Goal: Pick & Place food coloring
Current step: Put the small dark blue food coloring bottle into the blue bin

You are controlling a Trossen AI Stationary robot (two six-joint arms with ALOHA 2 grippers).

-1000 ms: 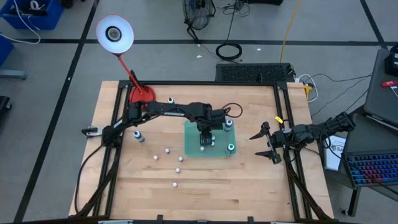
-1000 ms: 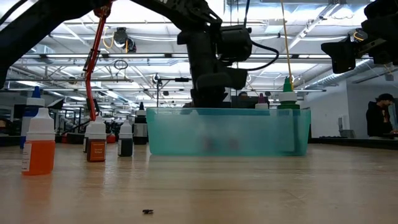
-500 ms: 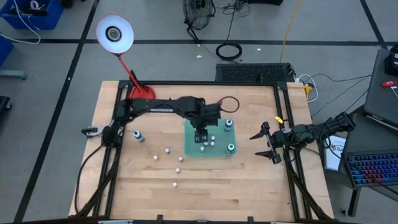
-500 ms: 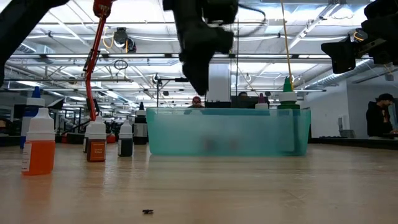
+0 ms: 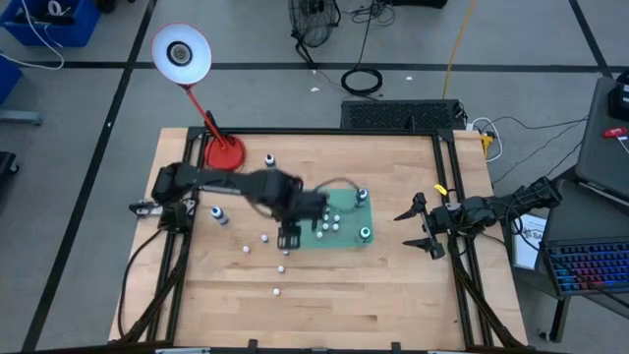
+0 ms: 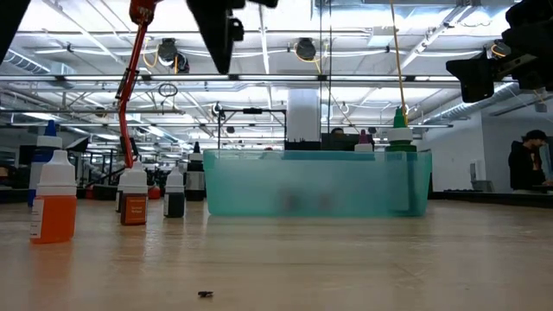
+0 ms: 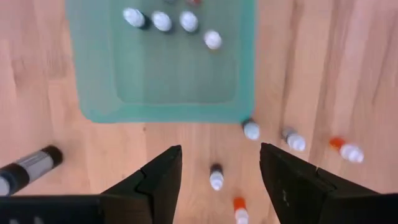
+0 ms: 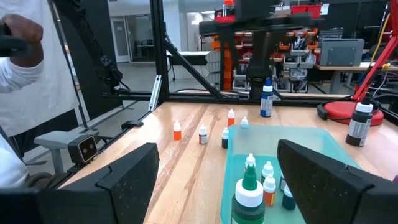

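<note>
The food coloring is a set of tiny bottles. Several stand in the green tray [image 5: 346, 239], among them white-capped ones [image 7: 161, 20] and a green-topped one [image 8: 249, 194]. Several more stand loose on the wood left of the tray [image 5: 263, 237], [image 7: 251, 129], and an orange one [image 6: 54, 203] shows in the low view. A larger dark bottle [image 5: 217, 213] stands farther left. My left gripper [image 5: 288, 236], [image 7: 217, 180] hangs open high over the table, just off the tray's left edge, pointing down with nothing between its fingers. My right gripper [image 5: 425, 228] waits open at the table's right edge.
A red lamp base [image 5: 224, 152] sits at the far left corner, its stem and shade [image 5: 181, 54] reaching beyond the table. One bottle [image 5: 268, 157] stands near it. A person's white sleeve [image 8: 18, 68] shows past the table. Bare wood lies toward the near edge.
My left gripper has risen out of the green tray and swung toward the table's left edge and slightly toward the near edge, still pointing down. It now hangs over the loose bottles beside the tray. The bottles in the tray have stayed put.
</note>
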